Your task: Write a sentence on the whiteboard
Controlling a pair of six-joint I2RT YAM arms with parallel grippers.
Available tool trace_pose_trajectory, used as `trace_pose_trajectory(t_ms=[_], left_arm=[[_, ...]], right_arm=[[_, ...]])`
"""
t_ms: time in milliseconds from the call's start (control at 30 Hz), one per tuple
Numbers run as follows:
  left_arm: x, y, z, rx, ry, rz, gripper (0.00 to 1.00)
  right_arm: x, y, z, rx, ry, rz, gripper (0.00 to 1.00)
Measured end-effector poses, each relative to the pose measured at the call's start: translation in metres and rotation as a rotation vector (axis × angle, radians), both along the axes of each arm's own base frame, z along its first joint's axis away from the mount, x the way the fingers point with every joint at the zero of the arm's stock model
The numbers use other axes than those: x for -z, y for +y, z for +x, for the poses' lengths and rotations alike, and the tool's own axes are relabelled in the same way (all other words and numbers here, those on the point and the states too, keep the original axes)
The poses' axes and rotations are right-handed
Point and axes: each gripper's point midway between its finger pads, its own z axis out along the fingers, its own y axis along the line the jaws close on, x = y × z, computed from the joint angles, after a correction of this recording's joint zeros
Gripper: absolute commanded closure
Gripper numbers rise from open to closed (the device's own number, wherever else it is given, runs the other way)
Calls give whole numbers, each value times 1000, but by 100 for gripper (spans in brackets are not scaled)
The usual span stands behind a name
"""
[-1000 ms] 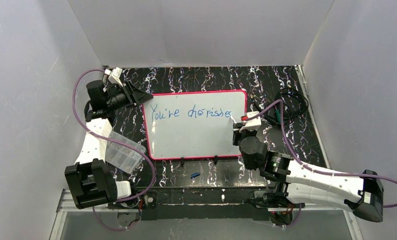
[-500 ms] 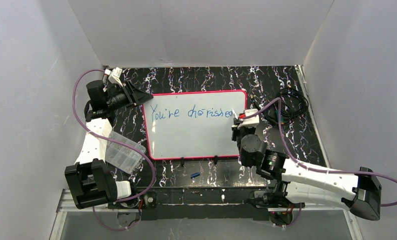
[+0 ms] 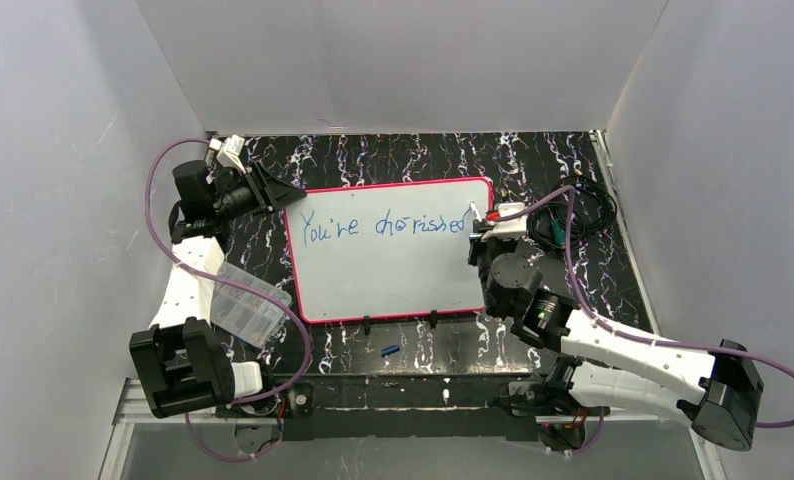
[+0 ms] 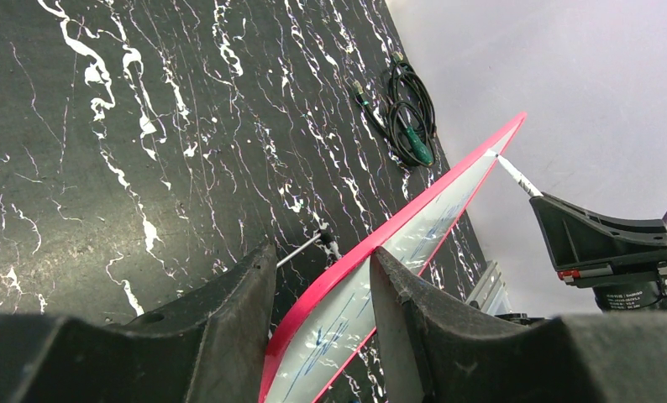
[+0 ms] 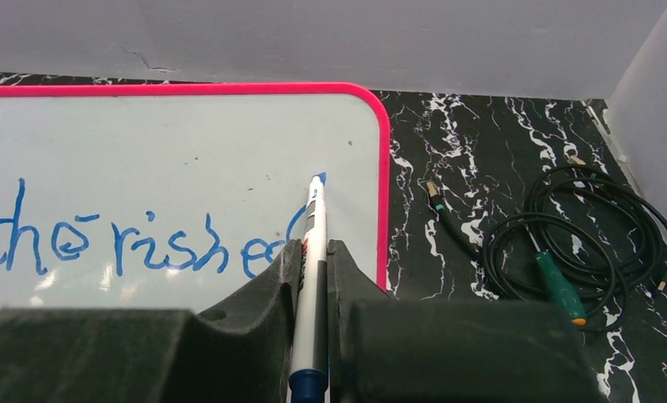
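Whiteboard [image 3: 393,275] is sitting clamped in the left claw [image 4: 317,256]. Right claw [image 5: 312,245] is pinching a marker [image 5: 315,210] at the sentence [image 5: 120,248].

Both arms look the same tbh: left arm [image 3: 188,285] and right arm [image 3: 643,355] have white shells with chunky black joint blocks, and a thin purple cable [image 3: 153,205] loops alongside each. The fingers [image 5: 259,298] are matte black, kinda grainy, wedge-shaped plastic.

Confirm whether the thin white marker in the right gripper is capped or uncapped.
Uncapped: the thin white marker, clamped in the right gripper, ends in a bare blue tip by the glossy pink-framed whiteboard.
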Motion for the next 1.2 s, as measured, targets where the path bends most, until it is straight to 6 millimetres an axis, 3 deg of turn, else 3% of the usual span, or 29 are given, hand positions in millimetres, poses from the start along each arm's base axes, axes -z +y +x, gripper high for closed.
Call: trace_pose_trajectory(t_ms=[333,1200], left_arm=[[-1,-1,-1,8,-1,-3,57],[-1,-1,-1,10,-1,-4,57]], right_arm=[[3,3,-8,-55,31,56,99],[36,-3,-24,-72,155,96,99]])
